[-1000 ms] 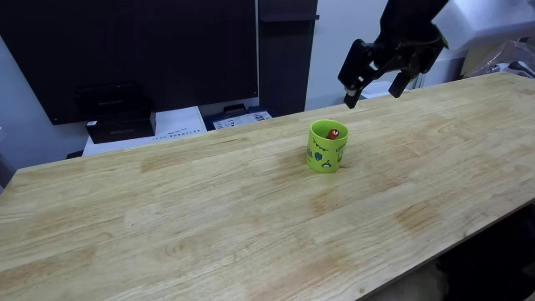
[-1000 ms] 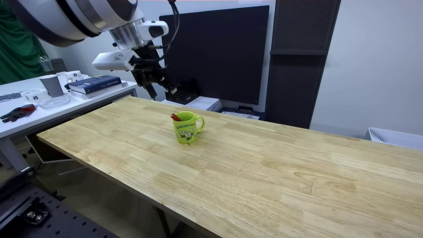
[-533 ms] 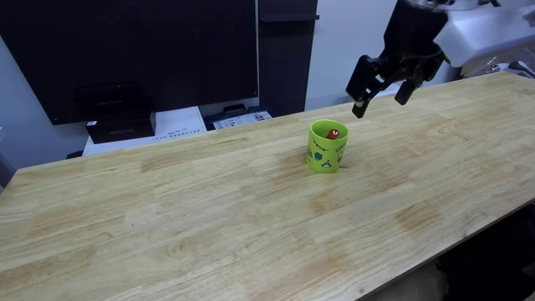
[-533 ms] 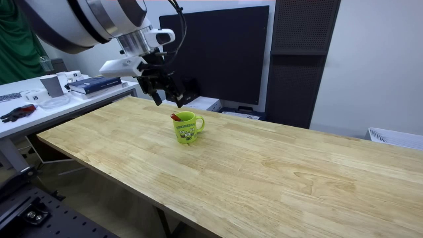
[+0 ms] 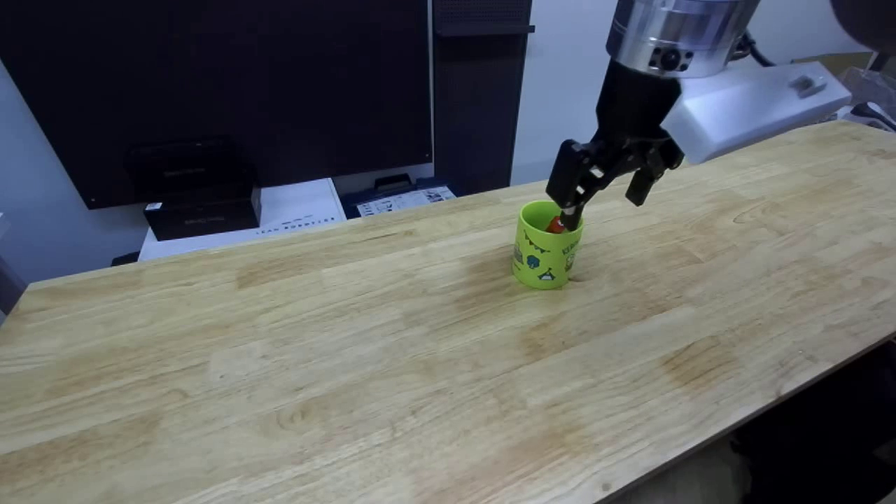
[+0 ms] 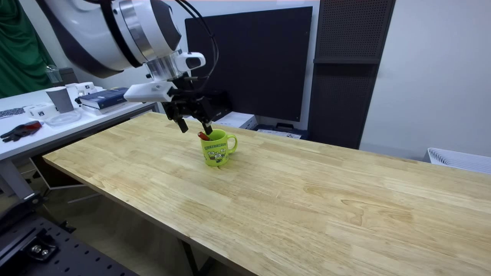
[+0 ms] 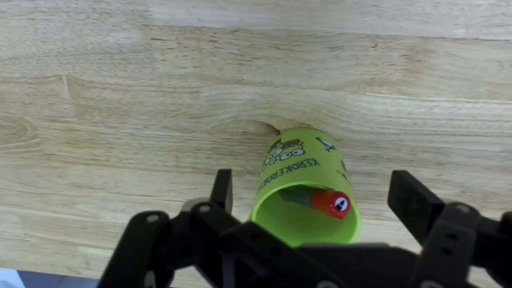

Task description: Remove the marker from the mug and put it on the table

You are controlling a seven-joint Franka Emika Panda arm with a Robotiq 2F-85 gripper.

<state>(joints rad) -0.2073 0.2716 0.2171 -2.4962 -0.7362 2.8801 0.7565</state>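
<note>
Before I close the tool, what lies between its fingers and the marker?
In the wrist view, the table and the mug's rim show between the marker and each finger.

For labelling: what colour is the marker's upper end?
Red with a white disc; the marker shows best in the wrist view.

Marker [image 7: 322, 201] in mug [image 6: 216, 154] on table [image 6: 307, 199], gripper [image 6: 196, 129] apparently above.

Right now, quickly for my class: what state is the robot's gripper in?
Gripper: open, holding nothing; the marker sits in the mug, between the spread fingers.
</note>
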